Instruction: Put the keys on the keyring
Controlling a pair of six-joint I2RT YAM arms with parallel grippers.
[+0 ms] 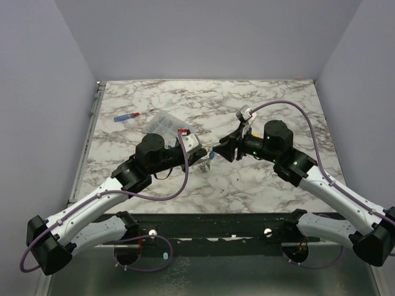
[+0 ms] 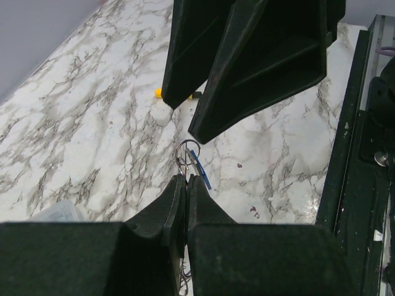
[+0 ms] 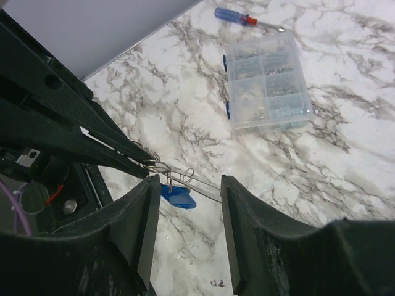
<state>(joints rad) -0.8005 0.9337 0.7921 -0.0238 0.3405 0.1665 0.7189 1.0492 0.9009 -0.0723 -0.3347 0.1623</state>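
Keyring [image 2: 187,153] is hanging over the table's [image 1: 265,185] middle, your left claw [image 2: 186,184] clamping it to steady the loop. Your right claw [image 3: 187,185] is gaping just beside the blue key [image 3: 178,198] dangling there.

Screwdriver [image 3: 237,16] near compartment box [image 3: 267,83] (clear), marble table [image 3: 345,154]

Jaws of right gripper [image 3: 190,185] parted, keyring [image 3: 185,177] wire lying just outside their tips. Closed tips of left gripper [image 3: 143,165] pinch wire's left end. On wire: blue key [image 3: 178,197]. Beyond, on marble table [image 3: 345,160]: clear compartment box [image 3: 268,80], red-and-blue screwdriver [image 3: 241,17].
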